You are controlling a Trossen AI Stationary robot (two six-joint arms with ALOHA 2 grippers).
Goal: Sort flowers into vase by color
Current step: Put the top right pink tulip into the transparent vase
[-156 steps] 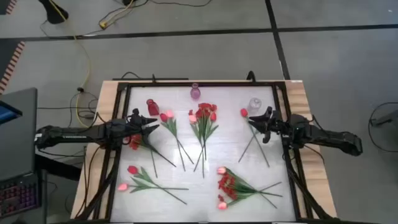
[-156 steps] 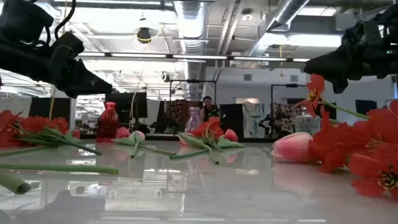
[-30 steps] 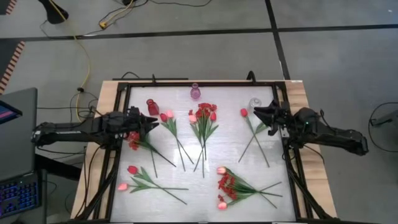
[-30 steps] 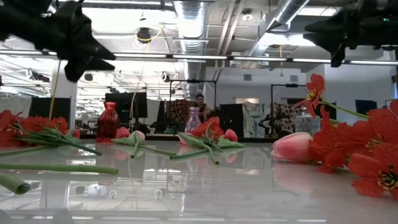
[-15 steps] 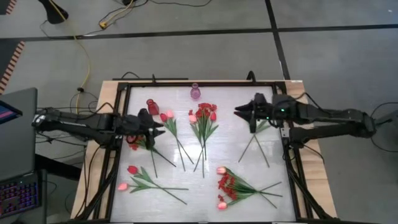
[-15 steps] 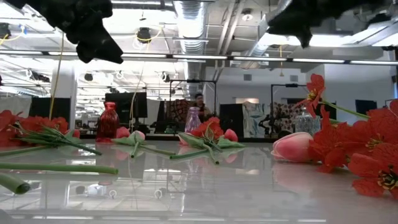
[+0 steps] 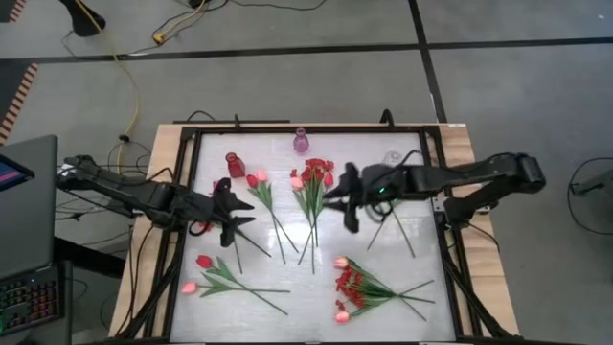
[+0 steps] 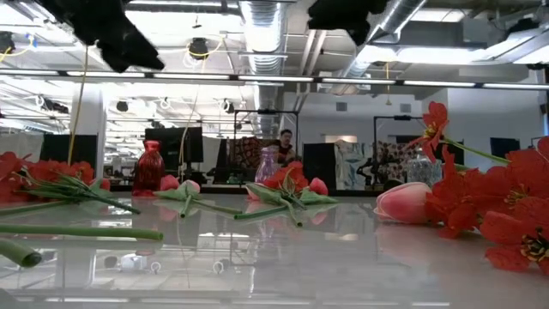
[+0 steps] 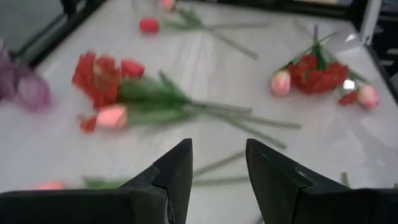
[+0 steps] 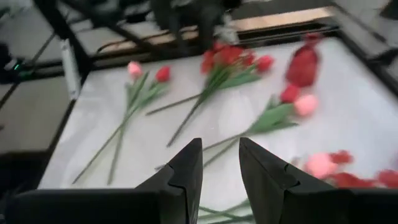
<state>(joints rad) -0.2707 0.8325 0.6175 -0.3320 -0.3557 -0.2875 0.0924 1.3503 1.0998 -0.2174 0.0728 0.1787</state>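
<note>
From where I stand the worry is the crowding on the bench. The flowers lie in loose bunches with stems crossing, pink and red buds mixed in one bunch, so fingers closing on one stem could drag a neighbour along or carry the wrong colour to a vase. Both arms are also reaching toward the middle, so they could foul each other over the centre bunch. The vases look narrow and light, so a stem lowered off-line might tip one.

The flowers are all lying down: that centre bunch near twelve o'clock, a pink-and-red pair beside it at eleven, a red spray at nine, a pair of tulips at seven, a bigger red bunch at five, and stems at two under the right arm. The red vase, purple vase and clear vase stand along the far edge, none holding a flower.

The right arm stretches in high from three o'clock, its right gripper above the bench just right of the centre bunch, fingers apart and holding nothing. The left arm reaches in from nine, its left gripper by the red spray, fingers likewise apart and empty.
</note>
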